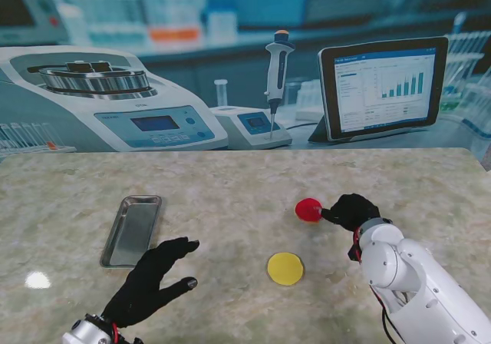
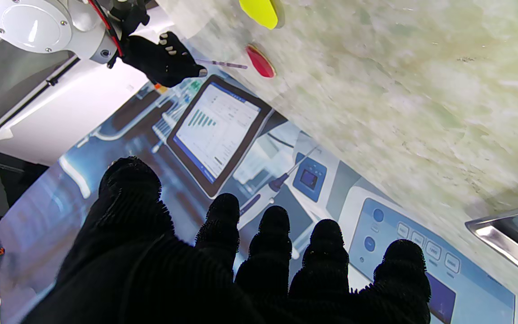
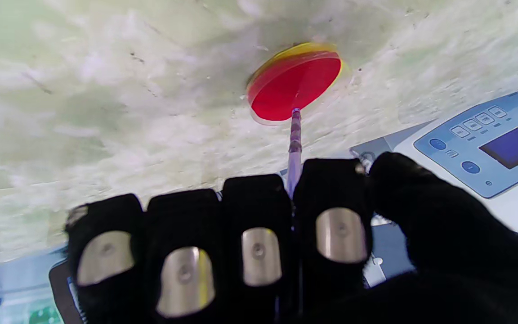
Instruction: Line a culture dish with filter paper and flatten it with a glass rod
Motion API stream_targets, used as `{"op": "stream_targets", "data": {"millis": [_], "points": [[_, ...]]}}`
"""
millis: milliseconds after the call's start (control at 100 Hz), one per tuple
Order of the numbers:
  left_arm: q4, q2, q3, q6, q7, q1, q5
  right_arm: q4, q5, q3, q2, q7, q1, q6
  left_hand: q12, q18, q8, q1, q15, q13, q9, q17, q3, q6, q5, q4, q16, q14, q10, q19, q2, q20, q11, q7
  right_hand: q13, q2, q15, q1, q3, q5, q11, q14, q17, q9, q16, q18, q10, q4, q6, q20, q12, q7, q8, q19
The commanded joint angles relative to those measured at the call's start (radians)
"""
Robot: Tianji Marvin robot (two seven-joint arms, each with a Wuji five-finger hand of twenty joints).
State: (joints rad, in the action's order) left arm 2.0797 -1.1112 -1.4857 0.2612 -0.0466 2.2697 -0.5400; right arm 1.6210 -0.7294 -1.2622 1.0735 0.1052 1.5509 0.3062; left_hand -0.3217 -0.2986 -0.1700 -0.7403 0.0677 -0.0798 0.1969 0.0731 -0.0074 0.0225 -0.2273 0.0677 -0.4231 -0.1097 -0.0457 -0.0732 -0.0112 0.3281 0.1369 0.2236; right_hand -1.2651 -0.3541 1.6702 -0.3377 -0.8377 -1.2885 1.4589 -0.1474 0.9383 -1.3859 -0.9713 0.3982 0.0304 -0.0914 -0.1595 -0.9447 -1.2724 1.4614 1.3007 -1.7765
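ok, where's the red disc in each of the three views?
Stand view: red disc on the table, right of centre, at the right hand, farther from me than the yellow disc.
Left wrist view: red disc near the picture's upper middle, glass rod tip reaching it.
Right wrist view: red disc centre-top, rod tip touching its edge.
Shared landmark: the rod held in the right hand.

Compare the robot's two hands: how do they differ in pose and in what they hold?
The right hand is curled shut on a thin rod, whose tip meets the red disc; the left hand holds nothing. The right hand's fingers are closed together, while the left hand's fingers are spread apart near the metal tray. Both wear black gloves.
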Motion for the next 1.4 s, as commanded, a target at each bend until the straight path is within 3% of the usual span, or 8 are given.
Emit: {"op": "stream_targets", "data": {"millis": [0, 370, 790, 1040, 1390], "points": [[0.006, -0.002, -0.001, 0.001, 0.003, 0.009, 0.001, -0.006, -0.001, 0.012, 0.007, 0.025, -0.01, 0.0, 0.003, 0.029, 0.008, 0.013, -0.013, 0.033, -0.042, 0.003, -0.024, 0.005, 0.015, -0.027, 0.015, 0.034, 0.014, 0.045, 0.035, -0.033, -0.02, -0.014, -0.042, 0.023, 0.098, -0.003, 0.006, -0.062, 0.06, 0.062, 0.03, -0.053, -0.02, -0.017, -0.047, -0.022, 0.045, 0.019, -0.007, 0.05, 0.004, -0.2], [0.005, -0.002, -0.004, 0.003, 0.002, 0.011, -0.001, -0.076, 0.002, 0.076, 0.0, 0.06, -0.073, 0.011, 0.003, 0.029, 0.008, 0.014, -0.013, 0.033, -0.042, 0.003, -0.024, 0.005, 0.015, -0.027, 0.015, 0.033, 0.014, 0.044, 0.036, -0.033, -0.02, -0.015, -0.042, 0.024, 0.098, -0.003, 0.006, -0.062, 0.06, 0.062, 0.03, -0.053, -0.02, -0.017, -0.047, -0.02, 0.043, 0.021, -0.007, 0.05, 0.004, -0.201], [0.002, -0.001, -0.003, -0.002, 0.007, 0.007, -0.003, -0.116, 0.071, 0.123, 0.001, 0.087, -0.123, -0.033, 0.003, 0.029, 0.008, 0.013, -0.013, 0.033, -0.042, 0.003, -0.024, 0.006, 0.015, -0.027, 0.015, 0.034, 0.014, 0.045, 0.035, -0.034, -0.021, -0.015, -0.042, 0.026, 0.098, -0.004, 0.01, -0.062, 0.06, 0.062, 0.026, -0.053, -0.02, -0.017, -0.047, -0.02, 0.046, 0.022, -0.007, 0.051, 0.004, -0.199], [0.001, -0.001, -0.007, -0.003, 0.007, 0.007, -0.003, -0.077, 0.069, 0.081, 0.009, 0.048, -0.092, -0.017, 0.003, 0.029, 0.008, 0.013, -0.013, 0.032, -0.042, 0.003, -0.024, 0.006, 0.014, -0.027, 0.015, 0.032, 0.014, 0.045, 0.035, -0.034, -0.02, -0.014, -0.042, 0.024, 0.098, -0.004, 0.009, -0.062, 0.06, 0.062, 0.024, -0.053, -0.02, -0.016, -0.047, -0.02, 0.046, 0.022, -0.007, 0.051, 0.004, -0.198], [0.0, -0.001, -0.003, 0.0, 0.007, 0.004, -0.003, -0.093, 0.041, 0.072, 0.003, 0.065, -0.093, 0.011, 0.003, 0.029, 0.008, 0.014, -0.013, 0.032, -0.042, 0.003, -0.024, 0.007, 0.015, -0.027, 0.015, 0.032, 0.014, 0.045, 0.036, -0.034, -0.021, -0.015, -0.042, 0.024, 0.098, -0.005, 0.009, -0.062, 0.06, 0.062, 0.024, -0.053, -0.02, -0.016, -0.047, -0.019, 0.046, 0.021, -0.007, 0.051, 0.004, -0.198]]}}
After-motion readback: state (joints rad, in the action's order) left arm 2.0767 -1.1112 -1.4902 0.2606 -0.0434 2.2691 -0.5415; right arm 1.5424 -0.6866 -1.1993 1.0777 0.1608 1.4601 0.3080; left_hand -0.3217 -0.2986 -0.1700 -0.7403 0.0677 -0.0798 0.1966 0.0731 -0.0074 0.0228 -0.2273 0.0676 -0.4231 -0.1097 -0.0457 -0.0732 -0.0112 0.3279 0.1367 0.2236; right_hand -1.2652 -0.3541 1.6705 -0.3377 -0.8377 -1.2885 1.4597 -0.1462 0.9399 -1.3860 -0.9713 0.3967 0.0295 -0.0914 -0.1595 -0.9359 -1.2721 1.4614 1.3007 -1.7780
